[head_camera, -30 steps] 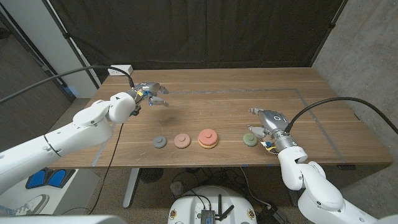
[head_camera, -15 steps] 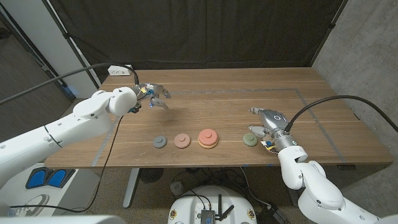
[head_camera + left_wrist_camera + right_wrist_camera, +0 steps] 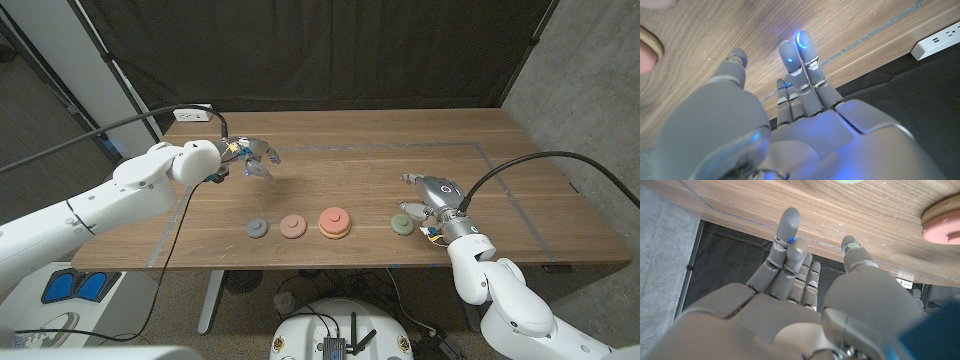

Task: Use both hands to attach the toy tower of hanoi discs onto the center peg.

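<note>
Four discs sit in a row near the table's (image 3: pixel 350 130) front edge: grey disc (image 3: pixel 257 228), pink disc (image 3: pixel 292 226), the red disc on its tan base (image 3: pixel 333 222) with the centre peg, green disc (image 3: pixel 402 225) at 3 o'clock of it. Left hand (image 3: pixel 250 156) hovers at 10 o'clock of the row, well apart, fingers spread, holding nothing, probably lining up for the grey disc. Right hand (image 3: pixel 430 195) waits just beside the green disc, fingers loosely extended, empty; only the red disc is on the peg.
</note>
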You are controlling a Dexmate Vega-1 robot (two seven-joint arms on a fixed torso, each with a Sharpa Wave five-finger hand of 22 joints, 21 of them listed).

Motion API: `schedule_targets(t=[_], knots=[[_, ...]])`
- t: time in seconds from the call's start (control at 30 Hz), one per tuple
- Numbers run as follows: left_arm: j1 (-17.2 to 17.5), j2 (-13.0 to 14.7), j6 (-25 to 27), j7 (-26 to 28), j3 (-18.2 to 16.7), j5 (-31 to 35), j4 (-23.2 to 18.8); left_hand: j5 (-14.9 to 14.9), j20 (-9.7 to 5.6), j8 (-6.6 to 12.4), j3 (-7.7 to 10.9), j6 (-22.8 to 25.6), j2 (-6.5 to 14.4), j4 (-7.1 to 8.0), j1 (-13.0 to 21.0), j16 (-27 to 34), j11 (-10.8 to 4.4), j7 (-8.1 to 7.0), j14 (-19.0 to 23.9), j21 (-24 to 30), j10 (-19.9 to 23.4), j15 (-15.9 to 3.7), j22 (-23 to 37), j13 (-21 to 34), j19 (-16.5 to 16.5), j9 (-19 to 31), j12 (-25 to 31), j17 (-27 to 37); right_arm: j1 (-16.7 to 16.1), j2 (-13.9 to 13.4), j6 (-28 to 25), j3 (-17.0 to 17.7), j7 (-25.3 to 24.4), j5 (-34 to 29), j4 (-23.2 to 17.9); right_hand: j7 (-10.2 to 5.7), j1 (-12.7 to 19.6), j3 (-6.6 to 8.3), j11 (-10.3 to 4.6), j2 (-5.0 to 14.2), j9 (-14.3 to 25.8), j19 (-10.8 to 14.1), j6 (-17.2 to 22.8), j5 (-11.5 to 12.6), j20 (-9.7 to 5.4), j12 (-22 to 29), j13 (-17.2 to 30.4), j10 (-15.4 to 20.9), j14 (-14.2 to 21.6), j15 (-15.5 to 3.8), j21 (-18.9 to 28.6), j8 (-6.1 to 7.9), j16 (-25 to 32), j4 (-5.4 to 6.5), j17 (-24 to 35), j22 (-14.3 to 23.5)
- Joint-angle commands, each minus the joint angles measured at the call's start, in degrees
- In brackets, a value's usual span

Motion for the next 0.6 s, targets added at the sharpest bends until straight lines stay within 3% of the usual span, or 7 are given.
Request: schedule_targets(t=[0.03,0.3,0.6], knots=[[3.35,2.12,-5.41,0.70,-2.33,-0.70,-0.97,0.40,-6.76,-0.19,-0.14,-0.22,-0.58,0.01,-0.11,0.10,-0.17,-0.03,0.27,0.36,-0.29,-3.65,0.05,0.10,-0.14,0.18,0.04,-0.10,0.83,-0.59,-1.13,-1.17,0.38,-0.06,-0.38,-0.02,-0.12,0.35,0.06,0.07,0.31,-0.13,0.22,0.11,-3.62,0.33,0.30,0.16,-0.12,-2.35,0.12,-0.18,-0.27,0.06,0.16,0.14],[5.37,2.98,-11.92,2.38,-4.09,-3.83,0.92,0.38,-6.77,0.04,-0.31,0.25,-0.67,0.07,-0.20,0.16,-0.53,-0.37,0.21,0.44,0.08,-3.65,-0.13,0.00,-0.38,0.16,0.16,-0.28,1.70,-0.51,-1.44,-2.17,1.04,-0.34,-0.35,-0.13,-0.15,0.42,-0.01,0.14,0.33,-0.24,0.28,0.16,-3.60,0.28,0.59,0.21,-0.50,-2.37,0.09,-0.27,-0.68,-0.04,-0.15,0.13],[6.44,4.28,-15.99,1.83,-4.82,-2.82,0.93,0.38,-6.83,0.08,-0.40,0.35,-0.76,-0.01,-0.03,0.51,-0.81,-0.47,0.43,0.64,0.28,-3.63,-0.26,-0.09,-0.37,0.14,0.19,-0.17,2.58,-0.17,-2.11,-3.19,1.95,-0.82,-0.22,-0.09,-0.18,0.45,-0.16,0.19,0.35,-0.31,0.40,0.22,-3.59,0.31,0.86,0.47,-0.70,-2.38,0.11,-0.33,-0.96,-0.12,-0.32,0.13]])
